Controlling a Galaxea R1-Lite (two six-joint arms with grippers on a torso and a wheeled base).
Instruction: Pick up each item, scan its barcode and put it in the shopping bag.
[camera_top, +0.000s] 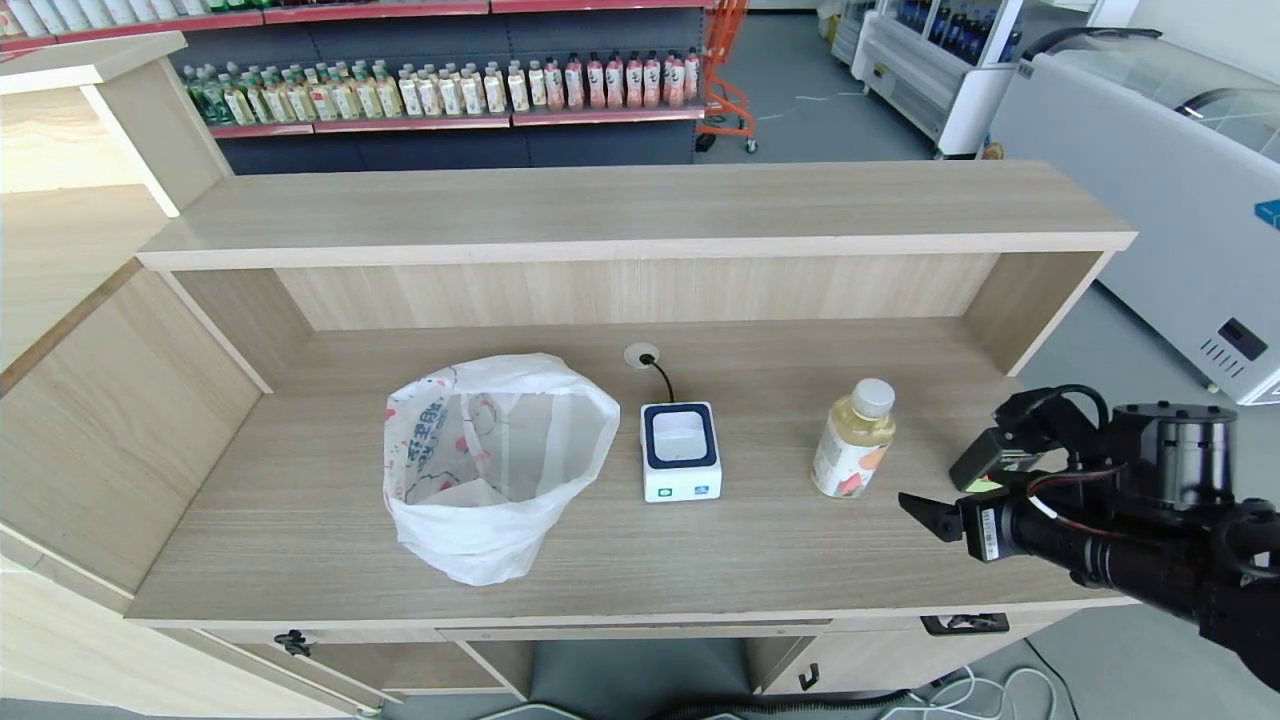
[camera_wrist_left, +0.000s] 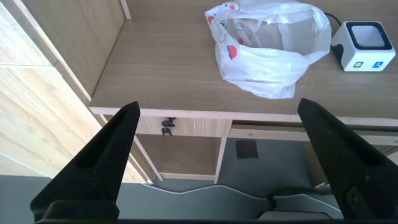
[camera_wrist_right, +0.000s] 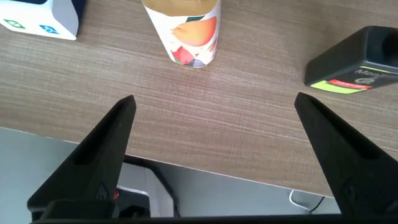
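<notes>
One bottle (camera_top: 853, 440); one shopping bag (camera_top: 480, 530); one scanner (camera_top: 680, 452); one black box (camera_wrist_right: 354, 59).

My right wrist view cuts the bottle (camera_wrist_right: 186, 31) off above its label, losing the cap, and crops the scanner (camera_wrist_right: 43, 18) to one corner. In the head view my right arm (camera_top: 1120, 550) covers much of the black box (camera_top: 985, 458) at the counter's (camera_top: 720, 560) right end. The shopping bag's (camera_top: 470, 540) folds hide its bottom.

wooden counter (camera_top: 750, 540) | shopping bag (camera_top: 480, 525), left | scanner (camera_top: 680, 452), middle | upright bottle (camera_top: 853, 445), right | black box (camera_wrist_right: 348, 59) near bottle
</notes>
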